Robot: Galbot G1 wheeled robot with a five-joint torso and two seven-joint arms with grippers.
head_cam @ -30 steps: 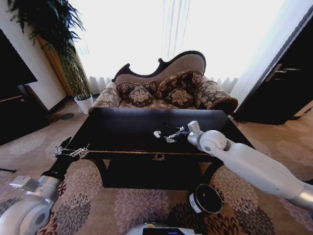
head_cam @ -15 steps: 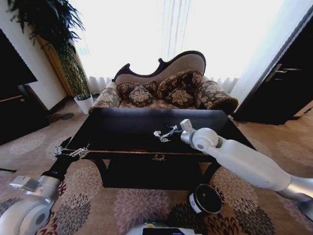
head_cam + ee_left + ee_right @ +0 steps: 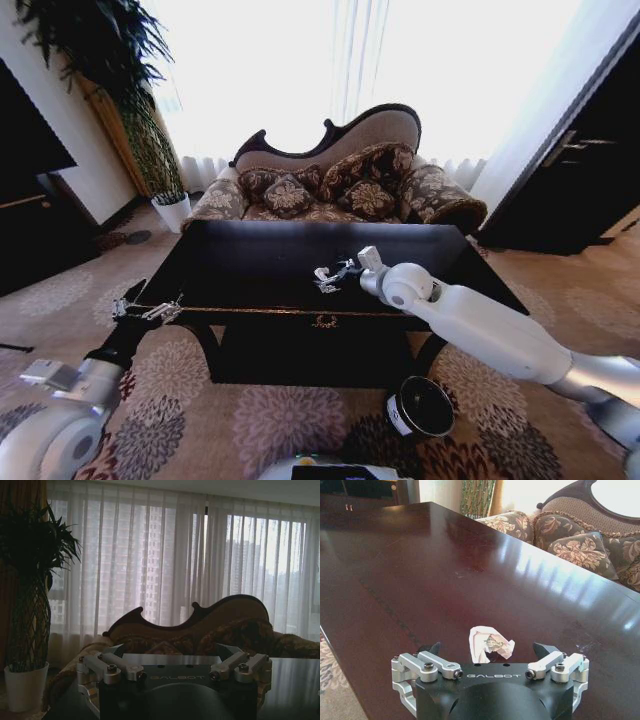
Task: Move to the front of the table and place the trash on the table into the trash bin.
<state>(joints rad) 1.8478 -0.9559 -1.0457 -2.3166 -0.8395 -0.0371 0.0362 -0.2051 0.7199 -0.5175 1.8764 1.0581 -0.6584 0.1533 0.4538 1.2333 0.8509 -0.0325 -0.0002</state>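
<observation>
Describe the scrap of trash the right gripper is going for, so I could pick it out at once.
On the glossy black table before the sofa, the trash lies between the open fingers of the right gripper. It is a small crumpled white scrap.

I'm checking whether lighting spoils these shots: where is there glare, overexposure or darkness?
Head view: the window behind the sofa is blown out white, and straight lines bend near the edges. Left wrist view: backlit curtains leave the plant and left gripper dim. Right wrist view: window light streaks the glossy table, but the trash between the right gripper's open fingers stays clear.
</observation>
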